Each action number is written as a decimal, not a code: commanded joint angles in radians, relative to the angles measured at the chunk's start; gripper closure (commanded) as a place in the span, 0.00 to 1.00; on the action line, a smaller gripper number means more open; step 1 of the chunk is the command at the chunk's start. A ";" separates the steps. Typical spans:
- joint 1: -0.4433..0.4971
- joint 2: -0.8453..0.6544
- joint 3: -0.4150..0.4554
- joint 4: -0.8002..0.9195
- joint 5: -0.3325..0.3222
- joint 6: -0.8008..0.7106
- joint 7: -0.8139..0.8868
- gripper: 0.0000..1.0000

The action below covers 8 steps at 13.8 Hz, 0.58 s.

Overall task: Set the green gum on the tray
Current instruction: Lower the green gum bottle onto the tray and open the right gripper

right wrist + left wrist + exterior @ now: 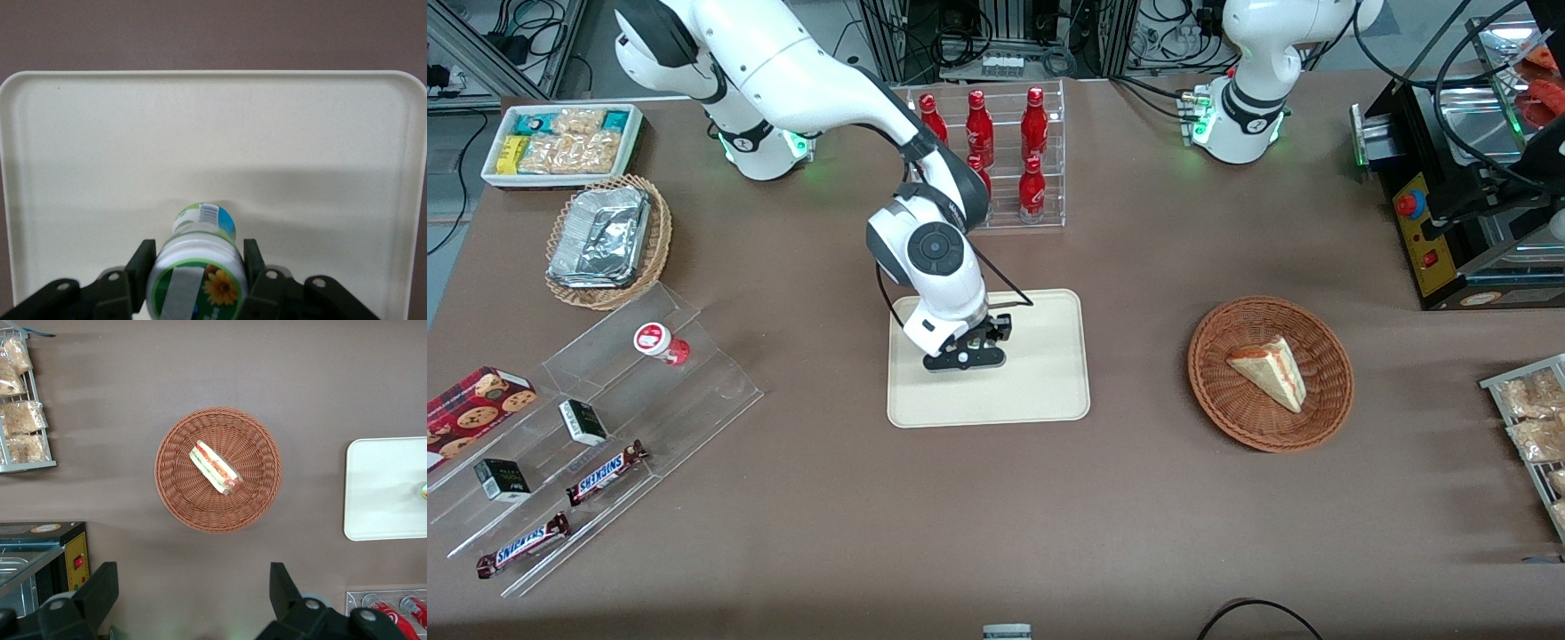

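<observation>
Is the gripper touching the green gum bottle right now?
Touching. The right wrist view shows the gripper over the tray with a finger pressed against each side of the green gum, just under its lid, with no gap.

We see a glossy white right arm [818, 80] with rounded shells, dark grey bands at its joints and a round grey cap with a concentric disc on the wrist housing. A thin black cable loops beside the wrist, and the base glows green around a small black logo. Its gripper [966, 354] is matt black, with blocky fingers [255, 263] and pale round screw heads along its body.
</observation>
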 commanded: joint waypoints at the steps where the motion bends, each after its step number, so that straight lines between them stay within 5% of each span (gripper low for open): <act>1: 0.026 0.052 -0.013 0.053 0.000 0.028 0.037 1.00; 7: 0.031 0.073 -0.019 0.053 -0.043 0.050 0.037 1.00; 8: 0.031 0.076 -0.019 0.053 -0.052 0.050 0.037 0.87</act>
